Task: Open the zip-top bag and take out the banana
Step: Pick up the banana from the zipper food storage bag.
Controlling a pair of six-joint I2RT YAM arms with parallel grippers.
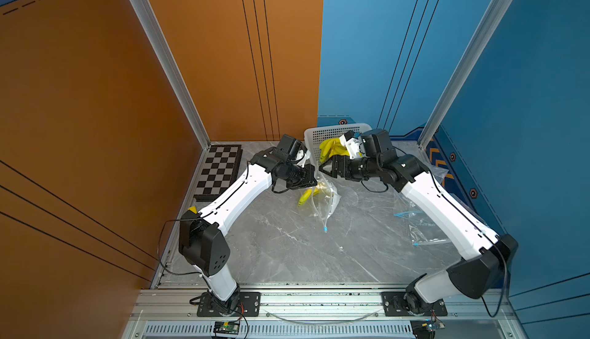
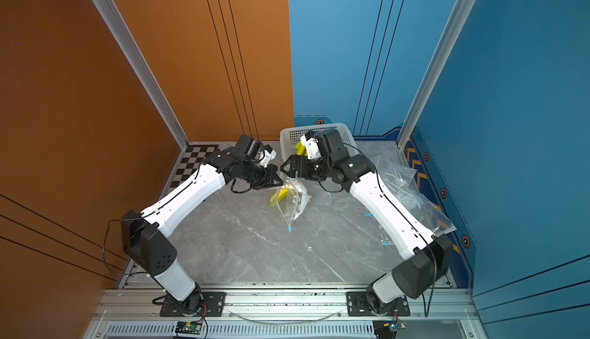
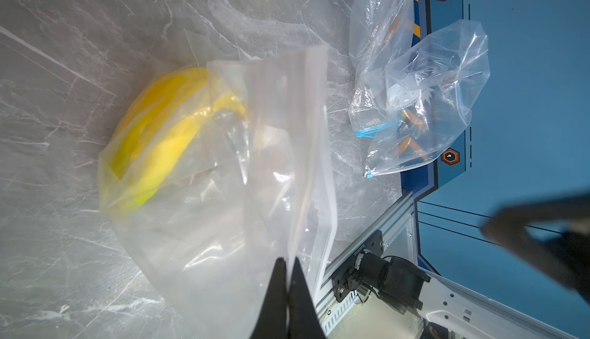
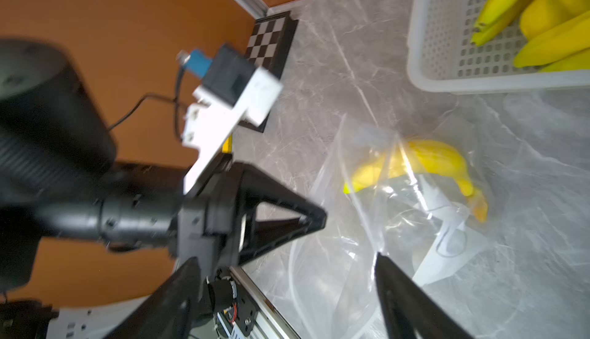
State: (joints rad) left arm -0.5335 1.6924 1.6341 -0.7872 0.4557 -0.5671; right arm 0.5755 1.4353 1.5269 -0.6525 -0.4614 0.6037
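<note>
Clear plastic of the bag (image 3: 255,194) is pinched between the closed left fingers (image 3: 277,292), banana (image 3: 166,123) inside it lying on the table (image 3: 64,66) beneath them, while the right fingers (image 4: 400,292) gape open just beside.

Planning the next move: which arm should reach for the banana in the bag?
Right, probably. The right pincer stands open and free beside the bag; the left pincer is shut on the bag's edge.

Walls: orange panel (image 1: 95,98) 9–12 o'clock, blue panel (image 1: 367,50) 12–3 | Floor: grey marble-pattern tabletop (image 1: 287,251) | Frame: aluminium rail (image 1: 319,302) 6 o'clock | Light: even, diffuse
</note>
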